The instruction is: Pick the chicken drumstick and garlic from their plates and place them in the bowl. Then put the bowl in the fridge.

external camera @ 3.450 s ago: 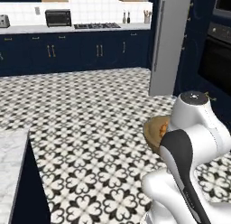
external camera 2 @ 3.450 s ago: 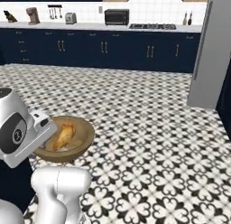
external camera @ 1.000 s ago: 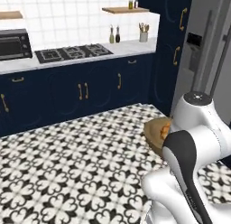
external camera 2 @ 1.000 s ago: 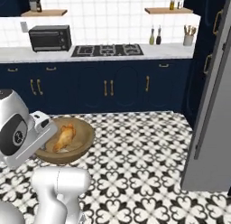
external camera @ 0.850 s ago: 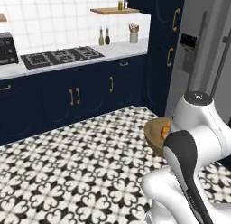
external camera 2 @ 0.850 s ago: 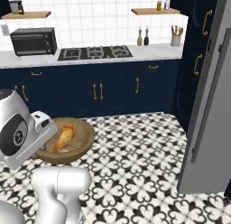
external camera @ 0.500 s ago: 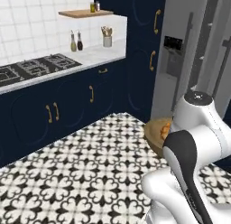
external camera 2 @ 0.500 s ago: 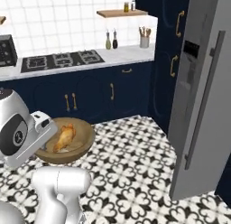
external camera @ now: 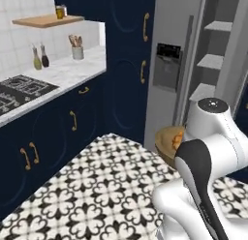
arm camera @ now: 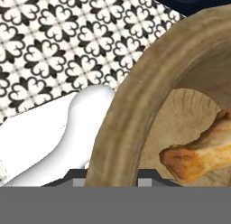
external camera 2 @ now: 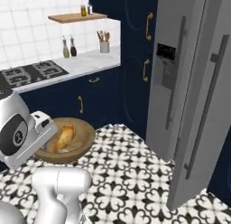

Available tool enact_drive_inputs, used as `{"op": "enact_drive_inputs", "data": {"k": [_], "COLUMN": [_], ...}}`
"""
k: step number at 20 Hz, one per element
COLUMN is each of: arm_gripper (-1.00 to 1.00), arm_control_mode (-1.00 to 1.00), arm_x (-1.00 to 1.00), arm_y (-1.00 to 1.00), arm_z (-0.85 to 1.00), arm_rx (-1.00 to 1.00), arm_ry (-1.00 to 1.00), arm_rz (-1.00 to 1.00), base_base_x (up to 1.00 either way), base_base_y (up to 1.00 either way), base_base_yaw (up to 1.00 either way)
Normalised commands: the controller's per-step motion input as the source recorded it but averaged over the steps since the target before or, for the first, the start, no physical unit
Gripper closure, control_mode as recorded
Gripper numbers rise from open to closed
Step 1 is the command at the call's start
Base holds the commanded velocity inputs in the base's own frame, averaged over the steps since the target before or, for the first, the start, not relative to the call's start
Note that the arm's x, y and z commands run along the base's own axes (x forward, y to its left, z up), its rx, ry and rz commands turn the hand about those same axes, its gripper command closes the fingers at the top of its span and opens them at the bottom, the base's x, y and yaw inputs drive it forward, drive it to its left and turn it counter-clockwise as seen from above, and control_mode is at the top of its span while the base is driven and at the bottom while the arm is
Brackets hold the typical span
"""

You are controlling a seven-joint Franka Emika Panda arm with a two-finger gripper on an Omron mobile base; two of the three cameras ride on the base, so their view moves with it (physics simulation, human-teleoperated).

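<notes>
Left base view first, and I'm reading across: a hob (external camera: 22, 89) on the marble worktop (external camera: 72, 72) at far left, bottles and a utensil cup behind it, then navy cabinets (external camera: 128, 65), then the fridge (external camera: 169, 65) with its door swung open and grey shelves (external camera: 213, 60) showing at right. My white arm blocks the lower right, and the bowl (external camera: 167, 140) peeks out just left of it, carried above the patterned floor (external camera: 97, 186). In the right base view the bowl (external camera 2: 79, 137) rides at left beside the wrist, the chicken drumstick (external camera 2: 63, 137) lying inside it, fridge (external camera 2: 189, 83) close at right. From the hand view my fingers are pinching the bowl (arm camera: 131, 110) at its thick rim, with the drumstick (arm camera: 203, 155) resting on the bottom at right.
</notes>
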Motion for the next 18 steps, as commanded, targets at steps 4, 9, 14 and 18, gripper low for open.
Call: {"op": "enact_drive_inputs", "data": {"k": [4, 9, 14, 18], "arm_gripper": [1.00, 1.00, 1.00, 1.00], "arm_control_mode": [1.00, 1.00, 1.00, 1.00], "arm_x": [0.00, 0.00, 0.00, 0.00], "arm_y": [0.00, 0.00, 0.00, 0.00], "arm_z": [0.00, 0.00, 0.00, 0.00], "arm_rx": [0.00, 0.00, 0.00, 0.00], "arm_ry": [0.00, 0.00, 0.00, 0.00], "arm_rz": [0.00, 0.00, 0.00, 0.00], "base_base_x": [1.00, 1.00, 0.98, 0.63], "base_base_y": [0.55, 0.41, 0.18, 0.01], "base_base_yaw": [-0.60, -0.59, -0.60, -0.35]}}
